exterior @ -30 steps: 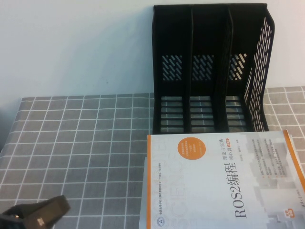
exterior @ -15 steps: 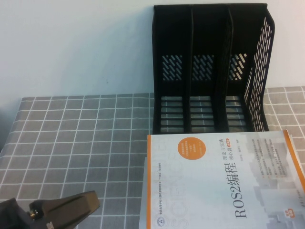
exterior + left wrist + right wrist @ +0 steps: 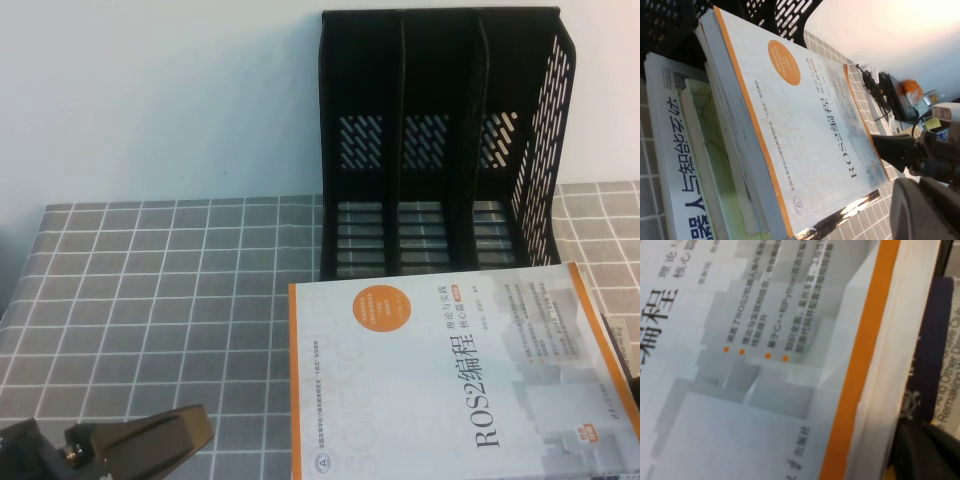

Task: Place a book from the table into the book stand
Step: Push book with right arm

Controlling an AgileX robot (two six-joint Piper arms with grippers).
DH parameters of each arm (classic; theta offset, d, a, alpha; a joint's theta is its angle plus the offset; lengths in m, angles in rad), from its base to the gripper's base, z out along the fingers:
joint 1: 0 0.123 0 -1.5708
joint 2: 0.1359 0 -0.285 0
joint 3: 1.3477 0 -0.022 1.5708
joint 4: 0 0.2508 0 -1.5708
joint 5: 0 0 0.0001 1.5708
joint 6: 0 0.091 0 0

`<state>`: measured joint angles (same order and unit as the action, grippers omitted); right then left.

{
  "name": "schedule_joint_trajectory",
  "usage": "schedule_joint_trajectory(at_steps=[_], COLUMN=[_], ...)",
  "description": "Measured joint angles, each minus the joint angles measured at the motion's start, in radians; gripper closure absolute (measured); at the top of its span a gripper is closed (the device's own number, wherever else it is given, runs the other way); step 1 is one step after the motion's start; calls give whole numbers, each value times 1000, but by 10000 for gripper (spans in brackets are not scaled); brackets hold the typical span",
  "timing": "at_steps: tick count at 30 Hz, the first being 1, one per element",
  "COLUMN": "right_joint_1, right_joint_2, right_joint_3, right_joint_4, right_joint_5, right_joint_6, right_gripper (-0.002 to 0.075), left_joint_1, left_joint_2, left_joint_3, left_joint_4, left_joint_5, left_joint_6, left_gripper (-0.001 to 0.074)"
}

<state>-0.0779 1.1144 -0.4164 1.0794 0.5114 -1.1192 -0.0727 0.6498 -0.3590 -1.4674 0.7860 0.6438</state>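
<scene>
You've got the black perforated plastic three-slot book stand (image 3: 440, 150) standing at the back of the counter (image 3: 150, 290), which wears a grey cloth gridded in white, and all three of its slots show nothing but their slatted floors. The white paperback with the orange border and the ROS2 title (image 3: 440, 380) sits in front of the stand on the near right of the counter, its far edge just short of the stand's base, title running sideways to you. From the high view it reads as one book; your left wrist camera tells more: the ROS2 paperback (image 3: 800, 140) is the top of a stack, with a grey-edged volume directly under it and a white book with large blue Chinese lettering (image 3: 675, 165) lower down, sticking out past the others. The left gripper (image 3: 150, 440) is at the near left corner of the counter, well apart from the stack, and you can't tell from here whether its fingers are parted or closed. The right gripper (image 3: 900, 150) shows best in the left wrist view, a dark wedge right at the paperback's long orange edge on the right of the stack; whether its fingers have clamped the cover, you can't tell. The right wrist view adds a dark blue book cover (image 3: 935, 355) beneath that orange edge.
</scene>
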Motion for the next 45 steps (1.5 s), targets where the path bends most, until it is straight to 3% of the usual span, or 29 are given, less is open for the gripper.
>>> schedule_joint_trajectory(at_steps=[9,20,29,38,45], right_joint_1=[0,0,0,0,0], right_joint_2=[-37,-47,-47,-47,-11], right_joint_3=[-30,-44,-44,-44,-46], right_joint_4=[-8,-6,-4,19,49], right_joint_5=[-92,67,66,107,163], right_joint_6=[22,26,24,23,17], right_gripper=[729,729,729,729,729], left_joint_1=[0,0,0,0,0], left_joint_2=[0,0,0,0,0], left_joint_3=[0,0,0,0,0], left_joint_4=[20,69,71,28,-146], left_joint_5=[4,-15,-93,-122,-134], left_joint_6=[3,13,15,35,31], left_gripper=[738,738,738,738,738])
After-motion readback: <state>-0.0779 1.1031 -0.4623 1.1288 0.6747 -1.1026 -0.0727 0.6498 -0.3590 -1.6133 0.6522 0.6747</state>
